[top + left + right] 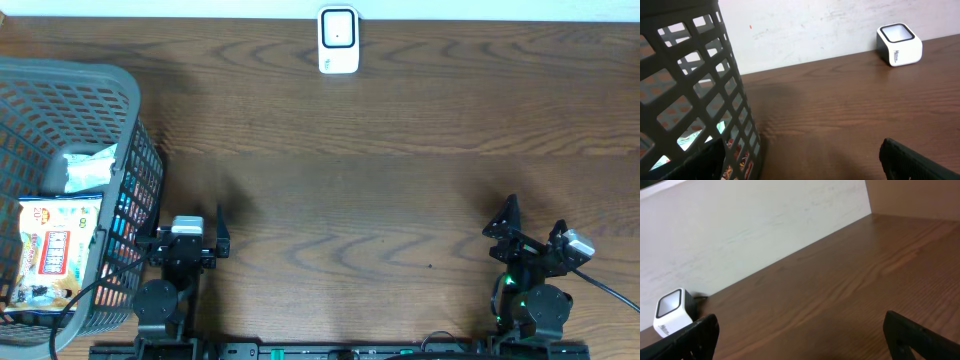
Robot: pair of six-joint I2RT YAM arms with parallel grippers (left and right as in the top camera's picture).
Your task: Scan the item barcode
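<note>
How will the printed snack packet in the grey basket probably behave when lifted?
The snack packet looks like thin printed film, so probably light and floppy, sagging if pinched at one edge. Its smooth surface may be slippery. It lies flat in the basket, so rolling seems unlikely.

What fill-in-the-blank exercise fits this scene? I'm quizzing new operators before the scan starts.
1. The basket stands on the robot's ___ side.
2. The scanner is ___ in colour.
3. The left gripper and right gripper are both ___, holding nothing.
4. The snack pack lies in the basket, not on the ___.
Missing words: left; white; open; table.
</note>
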